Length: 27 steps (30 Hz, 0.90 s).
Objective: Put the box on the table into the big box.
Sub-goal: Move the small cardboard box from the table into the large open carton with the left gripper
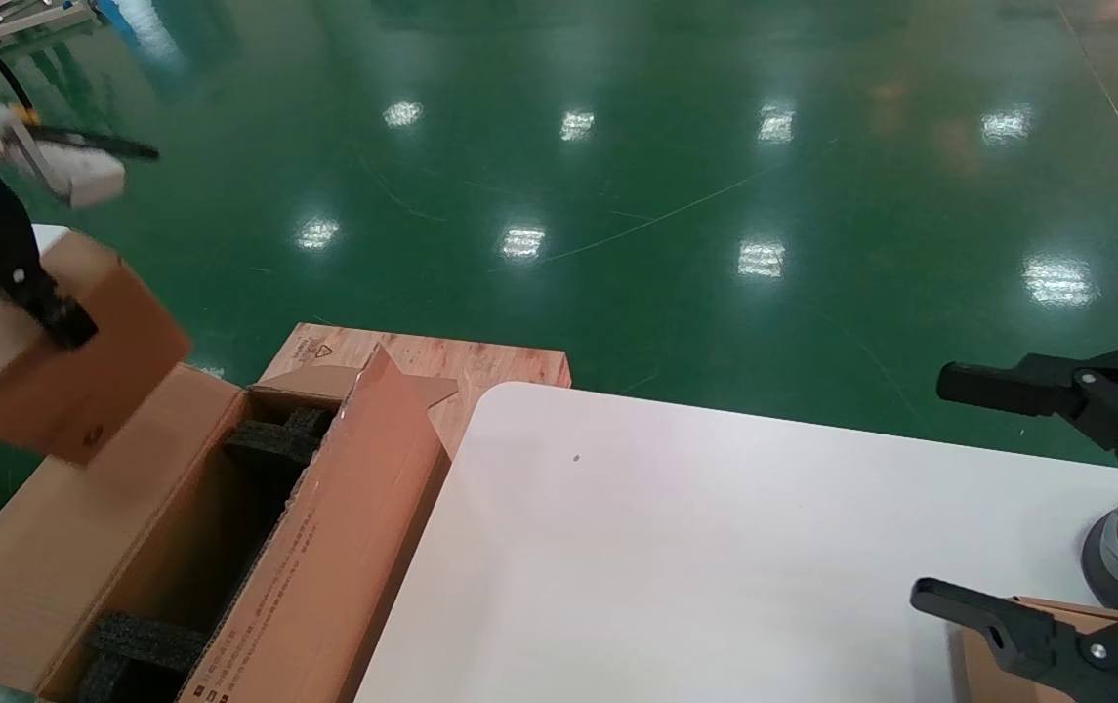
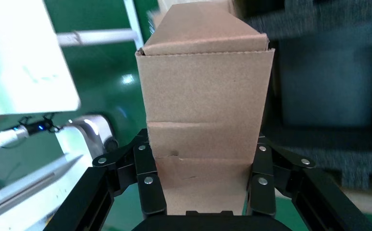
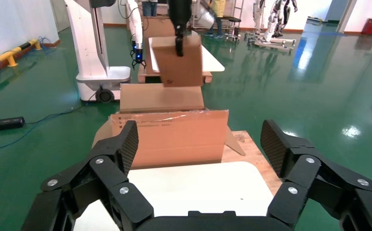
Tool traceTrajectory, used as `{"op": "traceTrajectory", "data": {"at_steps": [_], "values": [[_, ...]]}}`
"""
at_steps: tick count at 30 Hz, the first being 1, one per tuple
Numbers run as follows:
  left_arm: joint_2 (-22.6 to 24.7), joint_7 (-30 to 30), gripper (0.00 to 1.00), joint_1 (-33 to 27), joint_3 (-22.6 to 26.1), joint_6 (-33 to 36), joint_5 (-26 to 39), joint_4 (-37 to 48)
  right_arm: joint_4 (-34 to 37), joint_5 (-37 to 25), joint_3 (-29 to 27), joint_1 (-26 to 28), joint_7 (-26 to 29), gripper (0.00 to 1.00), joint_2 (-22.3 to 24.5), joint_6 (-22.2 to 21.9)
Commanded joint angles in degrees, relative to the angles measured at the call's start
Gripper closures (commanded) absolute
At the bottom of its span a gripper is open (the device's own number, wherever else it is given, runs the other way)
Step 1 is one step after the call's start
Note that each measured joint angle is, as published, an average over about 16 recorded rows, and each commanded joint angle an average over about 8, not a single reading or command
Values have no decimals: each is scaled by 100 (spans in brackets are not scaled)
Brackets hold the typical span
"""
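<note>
My left gripper (image 1: 43,310) is shut on the box (image 1: 61,366), a slim plain brown cardboard box. It holds the box tilted in the air over the left flap of the big box (image 1: 80,547). In the left wrist view the box (image 2: 204,96) fills the gap between the fingers (image 2: 148,185) of the left gripper (image 2: 204,144). The big box stands open beside the table (image 1: 715,547), with black foam blocks (image 1: 270,439) at its ends. My right gripper (image 1: 969,488) hangs open over the table's right side, nothing between its fingers. The right wrist view shows the box (image 3: 179,65) above the big box (image 3: 174,137).
A wooden pallet (image 1: 480,366) lies under the big box's far end. Another piece of brown cardboard (image 1: 1056,635) lies on the table's near right corner below my right gripper. Green floor surrounds the table. A white robot base (image 3: 95,53) stands beyond the carton.
</note>
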<state>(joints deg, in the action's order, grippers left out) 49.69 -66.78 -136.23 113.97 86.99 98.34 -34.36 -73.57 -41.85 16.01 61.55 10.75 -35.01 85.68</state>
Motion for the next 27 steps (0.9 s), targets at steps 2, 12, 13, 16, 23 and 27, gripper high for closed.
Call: {"op": "traceTrajectory", "data": {"at_steps": [2, 12, 13, 16, 23, 27], "values": [[86, 139, 100, 114, 258, 61, -226, 224, 0, 0, 0, 0, 0, 0, 0, 0], [344, 427, 100, 301, 1109, 234, -1084, 790, 0, 0, 0, 0, 0, 0, 0, 0], [359, 435, 100, 321, 1174, 247, -1173, 829, 0, 0, 0, 0, 0, 0, 0, 0], [392, 442, 100, 381, 1338, 282, -1433, 929, 0, 0, 0, 0, 0, 0, 0, 0], [420, 430, 100, 508, 1574, 344, -2003, 1122, 0, 0, 0, 0, 0, 0, 0, 0], [411, 434, 100, 563, 1625, 368, -2244, 1216, 0, 0, 0, 0, 0, 0, 0, 0]]}}
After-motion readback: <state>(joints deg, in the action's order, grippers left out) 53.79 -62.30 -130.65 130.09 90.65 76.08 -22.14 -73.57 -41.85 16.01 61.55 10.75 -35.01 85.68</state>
